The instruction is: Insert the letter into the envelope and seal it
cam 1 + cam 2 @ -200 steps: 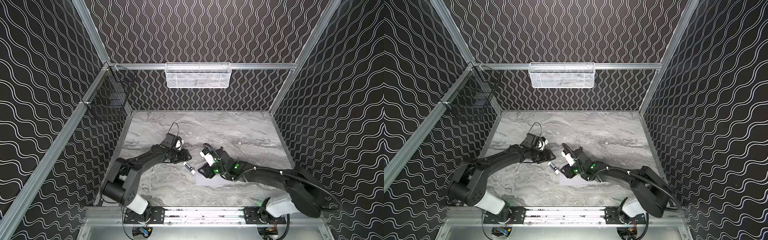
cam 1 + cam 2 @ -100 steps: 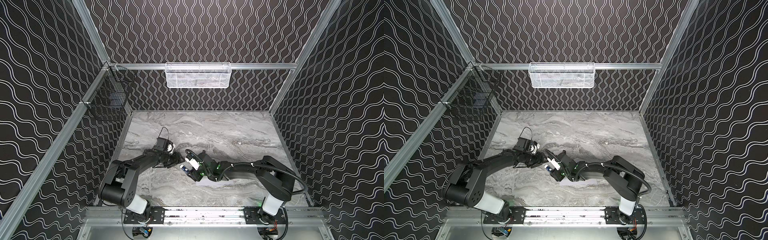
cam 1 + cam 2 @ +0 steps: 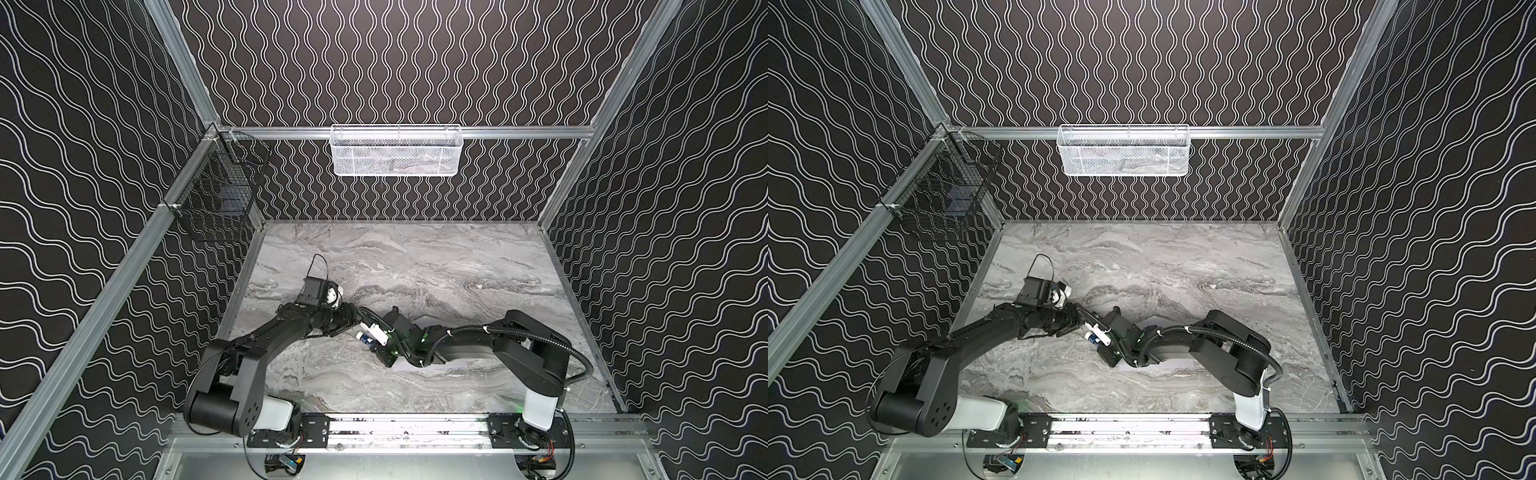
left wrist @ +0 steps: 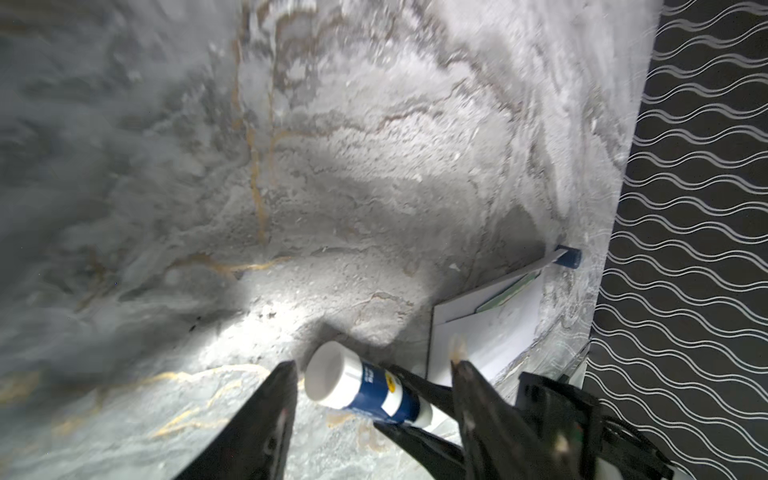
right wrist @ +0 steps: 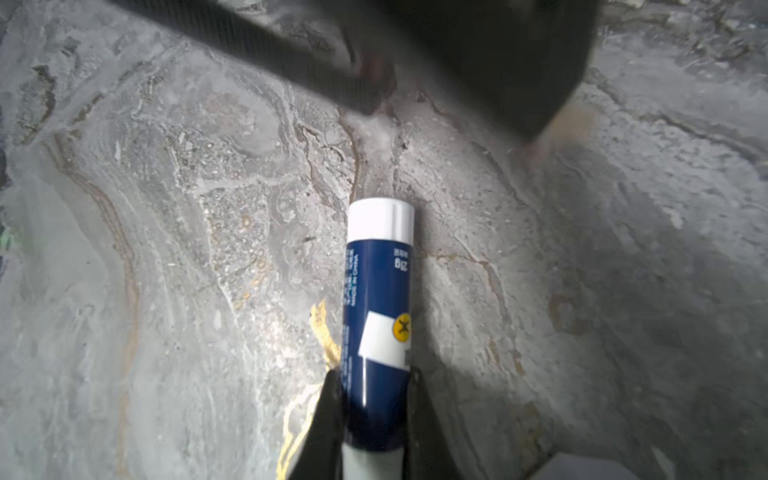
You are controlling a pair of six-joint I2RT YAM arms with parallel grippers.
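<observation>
the left arm (image 3: 270,345) and right arm (image 3: 528,357) are cased in black, with white base links. a ribbed hose (image 3: 469,329) is strapped along the right one.

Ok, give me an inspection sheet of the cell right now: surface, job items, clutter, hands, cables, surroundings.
Surface: grey marble table, nothing spilled.
Job's things: envelope lies flat beneath the right arm, flap lifted; letter shows only a green-edged strip under that flap.
Clutter: blue cap on the table by the flap's tip.
Hands: left hand open, short of the white end of the glue stick; right hand shut on it.
Cables: camera cable loops above the left wrist; ribbed hose runs along the right arm; no snag seen.
Surroundings: white mesh basket on the back rail, black wire basket on the left rail.
</observation>
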